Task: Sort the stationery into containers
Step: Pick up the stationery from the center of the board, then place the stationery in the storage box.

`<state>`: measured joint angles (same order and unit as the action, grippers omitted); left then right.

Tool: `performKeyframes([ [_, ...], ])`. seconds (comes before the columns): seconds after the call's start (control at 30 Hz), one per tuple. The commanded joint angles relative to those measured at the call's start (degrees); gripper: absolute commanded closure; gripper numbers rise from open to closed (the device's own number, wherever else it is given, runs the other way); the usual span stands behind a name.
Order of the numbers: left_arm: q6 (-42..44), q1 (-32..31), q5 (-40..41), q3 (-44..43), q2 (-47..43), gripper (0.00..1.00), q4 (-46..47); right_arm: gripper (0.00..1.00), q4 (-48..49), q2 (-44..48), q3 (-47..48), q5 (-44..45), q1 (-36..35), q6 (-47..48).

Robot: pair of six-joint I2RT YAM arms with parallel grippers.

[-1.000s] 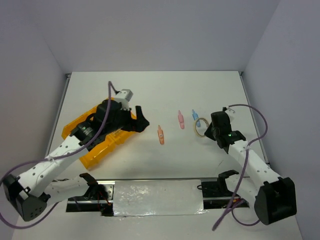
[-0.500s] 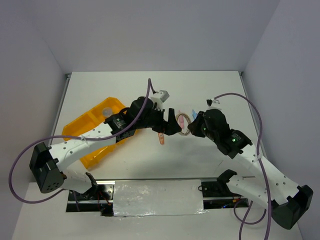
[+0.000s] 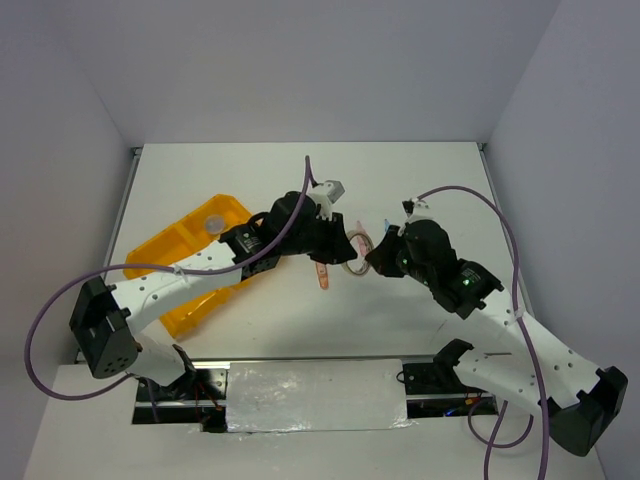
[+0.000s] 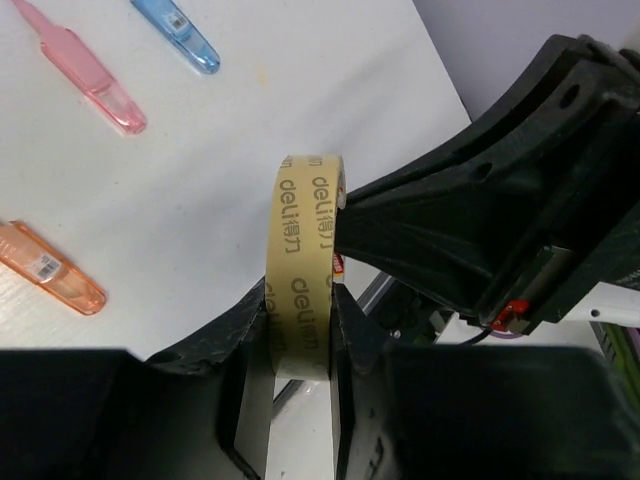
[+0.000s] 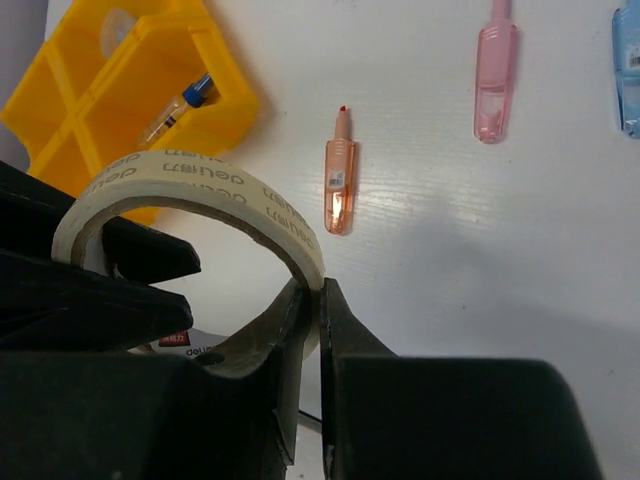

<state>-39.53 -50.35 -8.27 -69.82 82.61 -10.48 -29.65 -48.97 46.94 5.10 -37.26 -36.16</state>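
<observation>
Above the middle of the white bench (image 3: 300, 180), the two arms meet, and both hold one beige tape ring (image 4: 303, 250) up in the air. The left pincer (image 4: 300, 335) is closed on the ring. One finger sits on each side of the ring's width and both touch it. The right pincer (image 5: 318, 300) is closed too. Its two fingers pinch the thin band of the same ring, one inside the loop and one outside. The ring stands on its edge between the two pincers and does not touch the bench.

Three short pen-like pieces lie flat on the bench below, and none of them touch. The short orange pen-like piece (image 5: 340, 185) is the one closest to the tray. The short pink pen-like piece (image 5: 495, 80) and the short blue pen-like piece (image 5: 628, 85) lie side by side, farther from the tray.

The see-through yellow-orange plastic tray (image 5: 225, 95) sits on the left side of the bench. A clear tube with a dark blue cap (image 5: 178, 108) lies in the tray part that faces the orange piece. A round greyish jar (image 3: 214, 224) sits in the far part of the tray, but it looks pale and blurry, so I am only fairly sure it is a jar.
</observation>
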Motion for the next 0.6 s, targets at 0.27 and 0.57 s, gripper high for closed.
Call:
performKeyframes([
  [0.27, 3.31, 18.67, 21.53, -2.43, -8.93, 1.00, -19.56, 0.00, 4.69, 9.68, -3.25, 2.54, 2.53, 3.55],
  [0.57, 5.34, 47.79, 44.39, -9.71, -4.14, 1.00, -42.25, 0.00, 4.86, 12.76, -5.80, -0.44, 2.89, 6.72],
])
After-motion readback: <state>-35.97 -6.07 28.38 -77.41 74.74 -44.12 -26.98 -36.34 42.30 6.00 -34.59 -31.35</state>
